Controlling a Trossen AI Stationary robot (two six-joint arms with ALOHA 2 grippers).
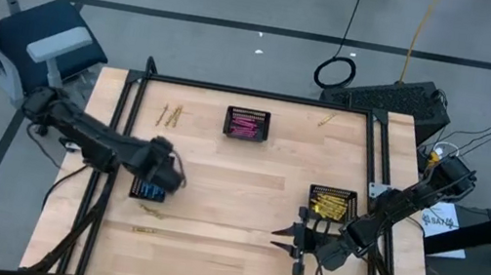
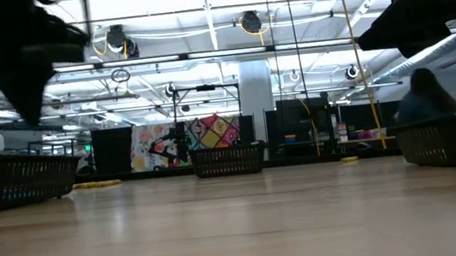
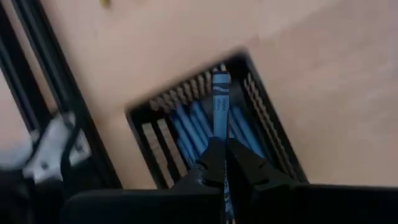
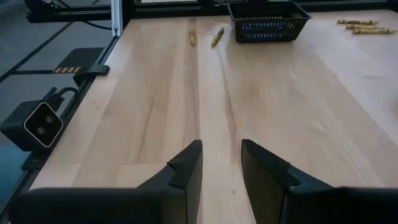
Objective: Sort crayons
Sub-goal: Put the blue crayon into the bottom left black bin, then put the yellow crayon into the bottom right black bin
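Left gripper (image 3: pixel 224 165): pinching blue crayon (image 3: pixel 221 102) above blue-crayon basket (image 3: pixel 273 134), table's left edge | Right gripper (image 4: pixel 221 165): fingers spread, empty, near front edge

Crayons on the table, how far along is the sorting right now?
Mostly sorted: pink crayons, yellow crayons and blue crayons fill three baskets. In hand: the left gripper is shut on a blue crayon over the blue basket. Left: loose yellow crayons on the table. The right gripper hangs open, empty.
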